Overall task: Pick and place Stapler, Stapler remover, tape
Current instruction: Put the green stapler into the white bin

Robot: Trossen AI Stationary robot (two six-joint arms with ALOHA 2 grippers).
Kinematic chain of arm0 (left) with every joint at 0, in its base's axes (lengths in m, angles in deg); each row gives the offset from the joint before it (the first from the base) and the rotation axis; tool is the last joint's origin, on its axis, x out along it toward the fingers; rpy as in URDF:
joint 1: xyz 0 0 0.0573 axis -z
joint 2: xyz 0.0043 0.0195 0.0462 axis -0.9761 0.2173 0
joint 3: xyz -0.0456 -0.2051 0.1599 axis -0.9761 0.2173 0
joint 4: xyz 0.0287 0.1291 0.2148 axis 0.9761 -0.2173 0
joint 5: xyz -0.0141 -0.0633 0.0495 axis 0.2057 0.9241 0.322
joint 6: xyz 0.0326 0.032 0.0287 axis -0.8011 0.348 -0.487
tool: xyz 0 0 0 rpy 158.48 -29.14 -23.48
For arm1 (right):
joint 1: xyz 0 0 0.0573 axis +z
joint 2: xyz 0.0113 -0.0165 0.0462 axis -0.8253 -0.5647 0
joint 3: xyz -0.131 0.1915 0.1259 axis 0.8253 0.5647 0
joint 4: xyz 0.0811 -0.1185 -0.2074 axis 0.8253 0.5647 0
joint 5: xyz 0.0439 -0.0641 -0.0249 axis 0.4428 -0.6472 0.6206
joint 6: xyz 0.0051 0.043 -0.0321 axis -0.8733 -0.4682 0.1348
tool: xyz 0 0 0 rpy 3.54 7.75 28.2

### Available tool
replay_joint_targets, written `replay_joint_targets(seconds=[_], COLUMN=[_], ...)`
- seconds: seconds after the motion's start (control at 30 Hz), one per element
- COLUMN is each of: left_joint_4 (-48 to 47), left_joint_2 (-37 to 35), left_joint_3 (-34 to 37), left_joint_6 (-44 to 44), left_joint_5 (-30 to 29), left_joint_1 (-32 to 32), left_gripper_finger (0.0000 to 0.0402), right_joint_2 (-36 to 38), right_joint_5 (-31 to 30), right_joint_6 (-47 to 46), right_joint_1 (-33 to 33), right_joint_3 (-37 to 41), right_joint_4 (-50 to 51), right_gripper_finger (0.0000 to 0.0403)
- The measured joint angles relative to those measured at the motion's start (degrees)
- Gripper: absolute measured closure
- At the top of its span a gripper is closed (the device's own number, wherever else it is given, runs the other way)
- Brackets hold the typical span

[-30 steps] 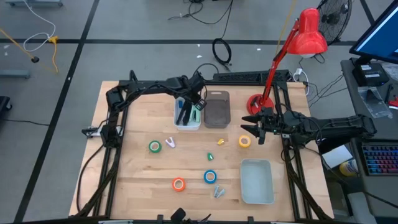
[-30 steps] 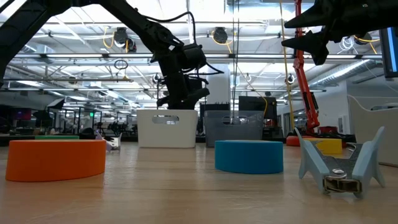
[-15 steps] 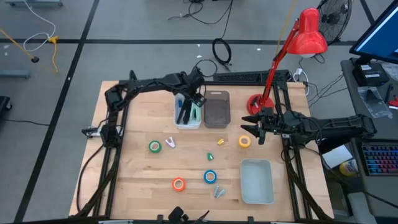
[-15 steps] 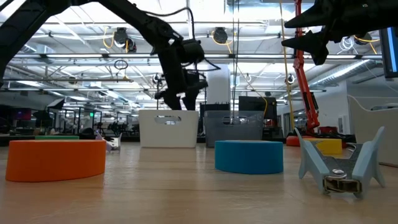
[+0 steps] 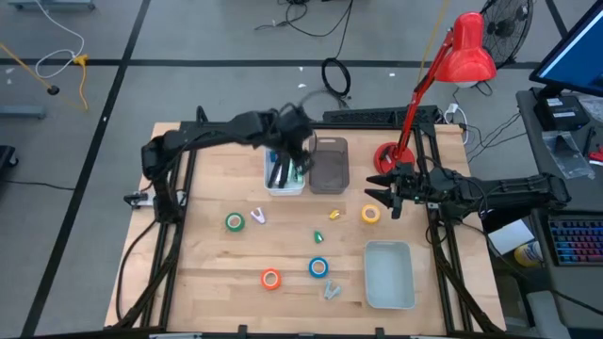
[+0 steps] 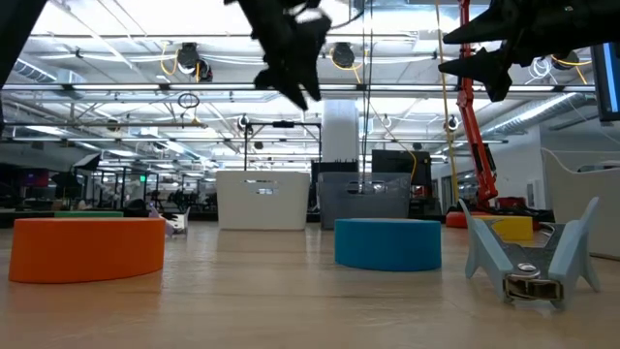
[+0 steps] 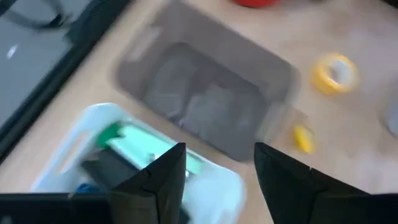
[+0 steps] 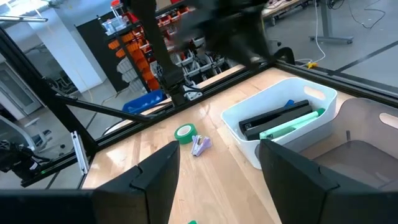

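Observation:
A black stapler (image 8: 277,118) and a green stapler (image 8: 292,123) lie in the white bin (image 5: 285,179). My left gripper (image 7: 217,180) hangs open and high above that bin, with nothing between its fingers. Green tape (image 5: 235,222), yellow tape (image 5: 371,214), blue tape (image 5: 318,267) and orange tape (image 5: 271,279) lie flat on the table. A grey staple remover (image 5: 329,291) lies near the blue roll, and a pale one (image 5: 256,216) lies beside the green roll. My right gripper (image 5: 386,195) waits open above the table's right side, next to the yellow roll.
An empty grey bin (image 5: 329,168) stands right of the white bin. A pale tray (image 5: 389,273) sits at the near right. Two small pieces, green (image 5: 320,237) and yellow (image 5: 334,214), lie mid-table. A red desk lamp (image 5: 388,157) stands at the far right.
My left gripper has risen from just above the white bin to well above it, mostly in the last half second, and drifted a little toward the table's right edge. The staplers stay in the bin.

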Motion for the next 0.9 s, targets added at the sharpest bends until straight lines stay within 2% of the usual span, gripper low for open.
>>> replay_joint_targets(seconds=[0.1, 0.27, 0.47, 0.73, 0.9], left_joint_4=[1.0, 1.6, 1.9, 3.8, 6.2], left_joint_2=[0.0, 3.3, 9.5, 15.8, 17.0], left_joint_3=[0.0, 0.1, 0.1, 0.1, 0.1], left_joint_6=[-5.2, -20.8, -32.9, -35.9, -38.3], left_joint_5=[-1.3, -7.6, -8.5, -8.6, -3.4], left_joint_1=[5.7, 14.6, 21.3, 23.8, 23.7], left_gripper_finger=[0.0225, 0.0245, 0.0268, 0.0287, 0.0290], right_joint_2=[0.0, 0.0, 0.0, 0.0, 0.0], right_joint_5=[0.0, 0.0, 0.0, 0.0, 0.0], right_joint_6=[0.1, 0.4, 0.4, 0.4, 0.4], right_joint_1=[0.0, 0.0, 0.0, 0.0, 0.0], right_joint_3=[0.0, 0.0, 0.0, 0.0, 0.0], right_joint_4=[0.0, 0.1, 0.1, 0.1, 0.2], right_gripper_finger=[0.0190, 0.0190, 0.0190, 0.0190, 0.0190])
